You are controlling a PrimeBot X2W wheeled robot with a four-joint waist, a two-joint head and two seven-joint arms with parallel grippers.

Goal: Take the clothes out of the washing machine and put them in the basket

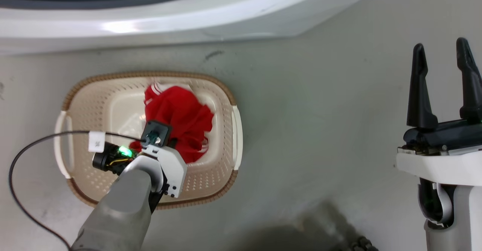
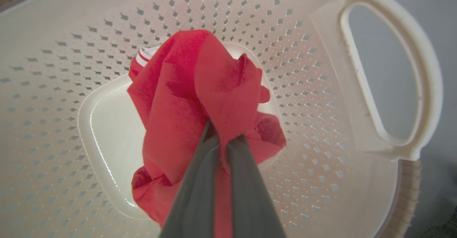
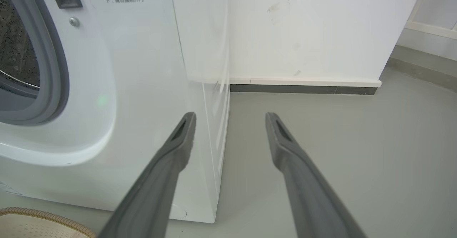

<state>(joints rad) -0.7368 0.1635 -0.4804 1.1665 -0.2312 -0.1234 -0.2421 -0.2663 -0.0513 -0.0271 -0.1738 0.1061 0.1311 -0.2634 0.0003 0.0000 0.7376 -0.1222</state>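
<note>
A cream basket [image 1: 94, 104] with a brown rim stands on the floor before the washing machine [image 1: 188, 21]. Red clothes [image 1: 180, 119] with white stripes lie bunched in the basket. My left gripper [image 2: 223, 132] reaches down into the basket [image 2: 314, 88] and is shut on a fold of the red clothes [image 2: 200, 84]. My right gripper [image 1: 442, 51] is at the right, open and holding nothing. In the right wrist view its two fingers [image 3: 178, 148] point past the washing machine [image 3: 142, 88], whose grey-rimmed porthole [image 3: 50, 59] shows at the left.
A black cable [image 1: 22, 153] with a white tag loops from my left wrist over the basket's left side. A white wall [image 3: 303, 27] with a dark skirting stands beyond the machine. Grey floor [image 1: 320, 130] stretches between the basket and my right arm.
</note>
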